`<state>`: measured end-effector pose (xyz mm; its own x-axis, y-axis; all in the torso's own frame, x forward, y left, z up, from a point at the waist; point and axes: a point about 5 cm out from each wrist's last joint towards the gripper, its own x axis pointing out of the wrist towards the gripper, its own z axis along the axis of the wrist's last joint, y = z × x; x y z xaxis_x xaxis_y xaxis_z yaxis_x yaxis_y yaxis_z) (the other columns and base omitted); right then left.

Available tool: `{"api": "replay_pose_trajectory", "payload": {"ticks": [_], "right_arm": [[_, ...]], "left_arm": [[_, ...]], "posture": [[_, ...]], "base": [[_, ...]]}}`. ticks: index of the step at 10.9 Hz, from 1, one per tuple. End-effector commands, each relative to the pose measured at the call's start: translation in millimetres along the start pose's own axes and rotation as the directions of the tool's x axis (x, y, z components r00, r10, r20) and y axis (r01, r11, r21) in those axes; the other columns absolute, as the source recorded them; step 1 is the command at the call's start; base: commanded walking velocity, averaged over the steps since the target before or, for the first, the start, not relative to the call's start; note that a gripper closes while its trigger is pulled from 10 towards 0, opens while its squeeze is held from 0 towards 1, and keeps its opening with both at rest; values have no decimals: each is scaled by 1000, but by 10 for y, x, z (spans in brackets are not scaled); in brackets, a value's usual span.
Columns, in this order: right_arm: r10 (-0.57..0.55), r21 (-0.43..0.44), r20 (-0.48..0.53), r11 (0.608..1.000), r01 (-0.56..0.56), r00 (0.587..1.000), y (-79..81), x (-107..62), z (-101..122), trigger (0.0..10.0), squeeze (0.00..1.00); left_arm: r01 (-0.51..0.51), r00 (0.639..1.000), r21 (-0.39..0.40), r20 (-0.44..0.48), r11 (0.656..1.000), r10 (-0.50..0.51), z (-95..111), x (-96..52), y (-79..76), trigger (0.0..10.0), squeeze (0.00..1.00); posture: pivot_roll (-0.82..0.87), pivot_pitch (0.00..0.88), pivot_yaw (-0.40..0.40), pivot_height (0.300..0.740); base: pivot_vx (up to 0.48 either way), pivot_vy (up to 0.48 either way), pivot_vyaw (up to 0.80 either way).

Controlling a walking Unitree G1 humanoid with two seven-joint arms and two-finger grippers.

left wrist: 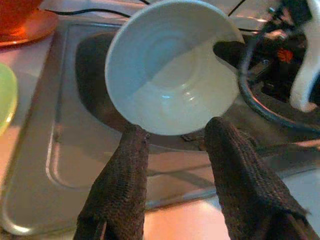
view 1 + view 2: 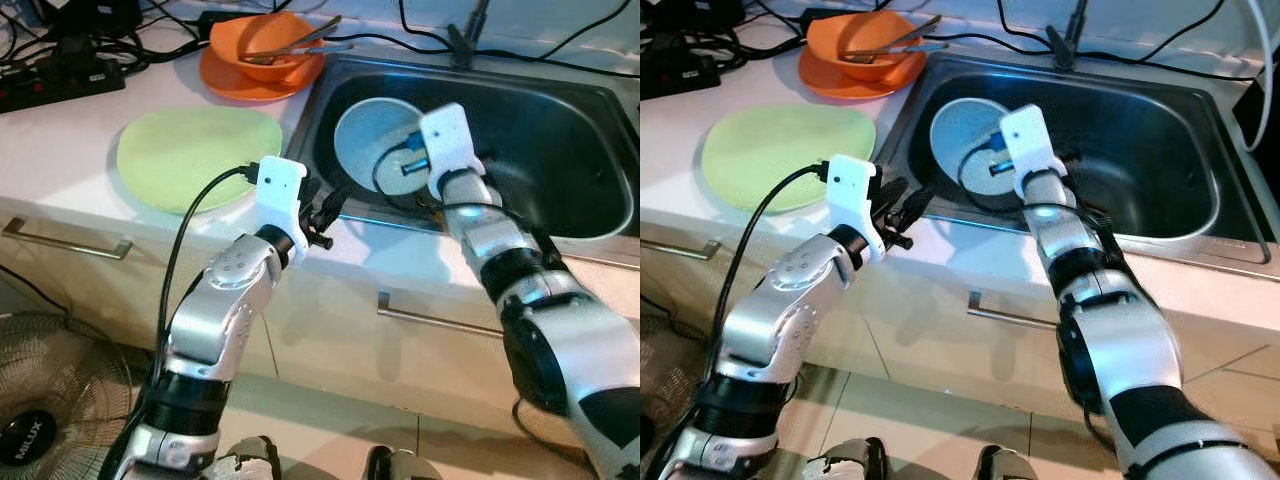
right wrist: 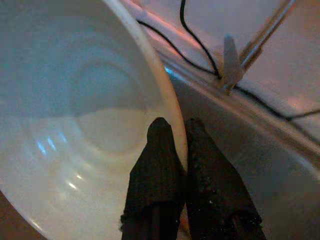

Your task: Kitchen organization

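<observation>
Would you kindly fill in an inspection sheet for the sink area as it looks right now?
Surface: white counter with steel sink.
Job's things: pale bowl tilted over the sink; green plate on the counter.
Clutter: orange bowl on an orange plate, utensils inside.
Grippers: right claw pinching the pale bowl's rim; left claw open, near the sink's edge.
Cables: black leads and power strip at the back.
Surroundings: fan on the floor, drawer handles.
</observation>
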<state>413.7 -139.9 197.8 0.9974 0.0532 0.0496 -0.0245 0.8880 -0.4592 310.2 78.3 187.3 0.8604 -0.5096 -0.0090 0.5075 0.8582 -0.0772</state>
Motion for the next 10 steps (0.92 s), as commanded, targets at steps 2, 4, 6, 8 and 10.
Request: {"api": "replay_pose_trajectory", "payload": {"ticks": [2, 4, 6, 8, 10], "right_arm": [[-15, -73, -3, 997, 14, 1000, -70, 42, 83, 10000, 0], [20, -95, -47, 995, -24, 999, -31, 32, 21, 10000, 0], [43, -77, -75, 996, -48, 996, 11, 24, -15, 10000, 0], [78, -74, -112, 993, -87, 991, 60, 11, -67, 10000, 275], [104, -67, -122, 991, -113, 987, 109, 4, -77, 10000, 427]], "left_arm": [[3, 1000, 4, -19, 1000, -3, -6, -40, -49, 10000, 0], [4, 999, 2, -35, 1000, -4, -17, -58, -54, 10000, 0], [7, 999, 2, -49, 1000, -7, -31, -67, -60, 10000, 0], [24, 998, 3, -60, 1000, -24, -53, -61, -90, 10000, 0], [34, 997, 4, -64, 999, -33, -58, -58, -103, 10000, 0]], "posture": [[203, 123, -25, 740], [209, 127, -25, 740], [210, 124, -24, 740], [213, 115, -22, 740], [219, 105, -19, 740]], "base": [[0, 0, 0], [0, 0, 0], [0, 0, 0], [0, 0, 0], [0, 0, 0]]}}
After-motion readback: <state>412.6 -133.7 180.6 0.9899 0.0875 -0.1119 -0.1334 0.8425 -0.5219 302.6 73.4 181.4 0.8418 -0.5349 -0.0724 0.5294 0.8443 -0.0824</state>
